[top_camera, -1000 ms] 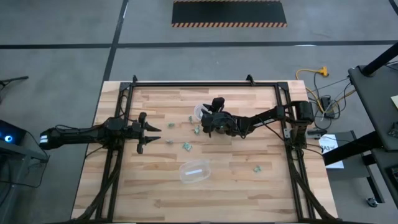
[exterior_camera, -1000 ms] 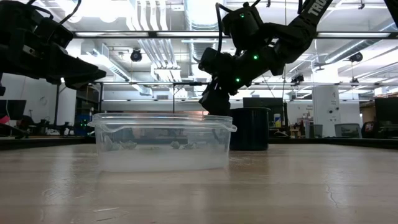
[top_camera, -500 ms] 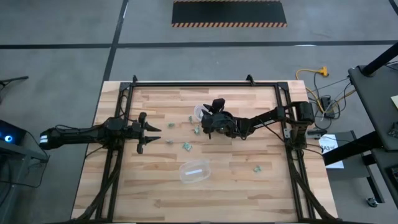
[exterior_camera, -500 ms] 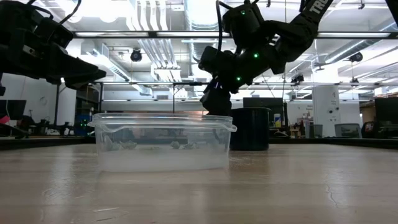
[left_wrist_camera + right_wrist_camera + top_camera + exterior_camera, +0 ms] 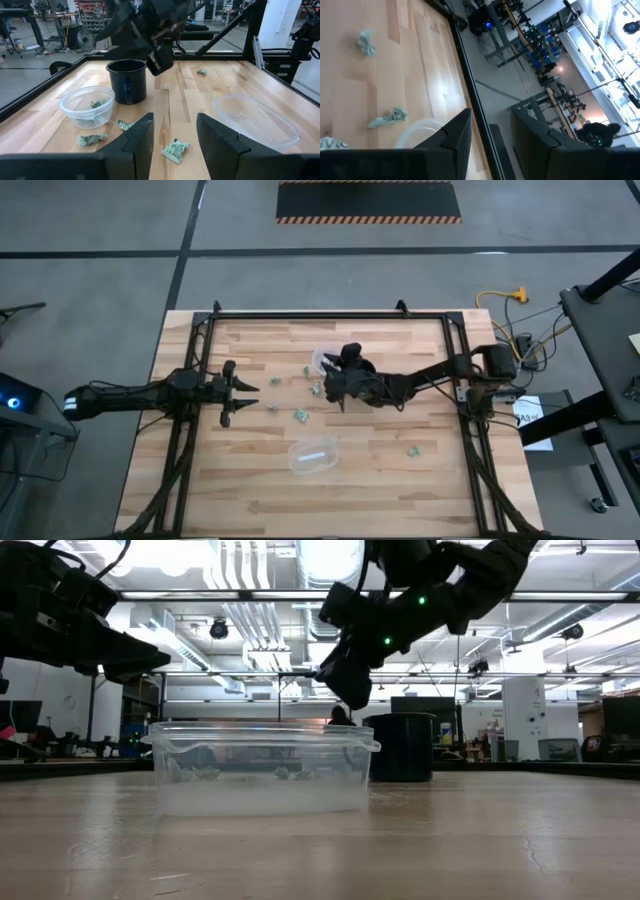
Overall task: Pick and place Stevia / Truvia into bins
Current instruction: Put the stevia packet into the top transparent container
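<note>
My right gripper (image 5: 487, 132) hangs open, empty, above the black mug (image 5: 127, 80). Small clear cup (image 5: 87, 105) at its 11 holds one packet (image 5: 96, 104); others lie loose on bench (image 5: 400, 480). Risk: descending blind, I'd clip the mug/cup.

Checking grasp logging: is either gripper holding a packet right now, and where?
Nothing held. The right gripper is up near the black mug, fingers apart with nothing between. The left gripper waits open at the table's left.

Hardly any text can be read anywhere. Print on the green packets (image 5: 175, 150) is too small to make out.
</note>
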Robot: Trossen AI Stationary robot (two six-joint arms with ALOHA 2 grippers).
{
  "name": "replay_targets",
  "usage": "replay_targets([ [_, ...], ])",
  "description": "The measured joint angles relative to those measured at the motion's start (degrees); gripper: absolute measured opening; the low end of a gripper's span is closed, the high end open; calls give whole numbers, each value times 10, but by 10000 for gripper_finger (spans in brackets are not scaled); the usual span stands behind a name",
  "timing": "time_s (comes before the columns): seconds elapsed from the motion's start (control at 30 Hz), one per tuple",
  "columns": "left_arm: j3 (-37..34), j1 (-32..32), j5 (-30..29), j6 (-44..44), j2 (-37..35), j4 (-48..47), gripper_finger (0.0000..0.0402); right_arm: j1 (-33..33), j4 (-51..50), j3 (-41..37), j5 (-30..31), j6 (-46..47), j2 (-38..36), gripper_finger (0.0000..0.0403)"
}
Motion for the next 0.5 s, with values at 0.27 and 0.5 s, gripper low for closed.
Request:
replay_targets([
  [0.27,0,0,0,0,0,0,132,22,-114,0,-28,64,-67,118],
  [0.5,0,0,0,0,1,0,132,35,-270,0,-86,173,-169,120],
])
